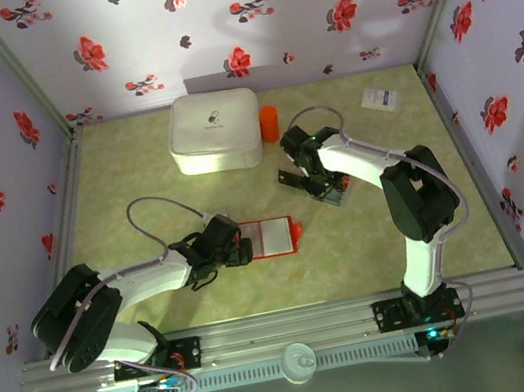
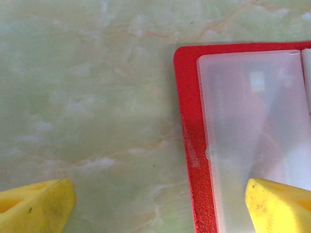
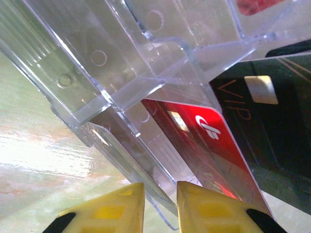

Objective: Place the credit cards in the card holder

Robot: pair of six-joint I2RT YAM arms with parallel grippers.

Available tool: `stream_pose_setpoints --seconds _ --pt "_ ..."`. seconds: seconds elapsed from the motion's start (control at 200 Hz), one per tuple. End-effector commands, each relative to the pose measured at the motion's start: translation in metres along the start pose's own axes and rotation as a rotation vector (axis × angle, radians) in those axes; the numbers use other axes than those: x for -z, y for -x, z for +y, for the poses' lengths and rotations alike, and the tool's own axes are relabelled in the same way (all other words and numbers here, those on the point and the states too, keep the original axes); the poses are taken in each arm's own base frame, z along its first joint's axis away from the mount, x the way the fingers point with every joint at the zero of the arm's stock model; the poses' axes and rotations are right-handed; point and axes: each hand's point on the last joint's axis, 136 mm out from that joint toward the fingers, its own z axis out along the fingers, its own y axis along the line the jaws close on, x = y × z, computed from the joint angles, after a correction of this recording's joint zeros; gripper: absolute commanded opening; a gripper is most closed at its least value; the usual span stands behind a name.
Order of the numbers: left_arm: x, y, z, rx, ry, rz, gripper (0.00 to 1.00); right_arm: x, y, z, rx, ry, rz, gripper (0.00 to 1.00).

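The card holder [image 1: 272, 238] lies open on the table, a red wallet with a pale plastic inside [image 2: 252, 126]. My left gripper [image 1: 242, 245] is at its left edge, jaws wide open [image 2: 155, 208]. One yellow finger [image 2: 279, 206] hangs over the pale inside and the other over bare table. A clear plastic stand [image 1: 335, 193] holds the credit cards: a red card [image 3: 209, 131] and a black card [image 3: 267, 126] lean in its slots. My right gripper [image 1: 313, 184] is down at the stand, jaws nearly together [image 3: 160, 208] with the corner of a clear wall [image 3: 121, 63] in the narrow gap.
A big white rounded box [image 1: 215, 130] and an orange cylinder [image 1: 270, 123] stand at the back. A small white box with blue print [image 1: 382, 98] lies at the back right. Flowered walls close in three sides of the table.
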Motion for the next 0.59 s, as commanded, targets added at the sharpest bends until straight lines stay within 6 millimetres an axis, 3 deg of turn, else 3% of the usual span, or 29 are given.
stream_pose_setpoints --seconds 0.0,0.59 --pt "-0.008 -0.023 0.020 -0.002 0.079 0.075 0.93 0.009 0.001 0.005 0.078 0.033 -0.010 0.25" --pt "-0.008 -0.025 0.019 -0.002 0.075 0.076 0.93 0.001 0.001 -0.004 0.095 0.140 -0.017 0.23"
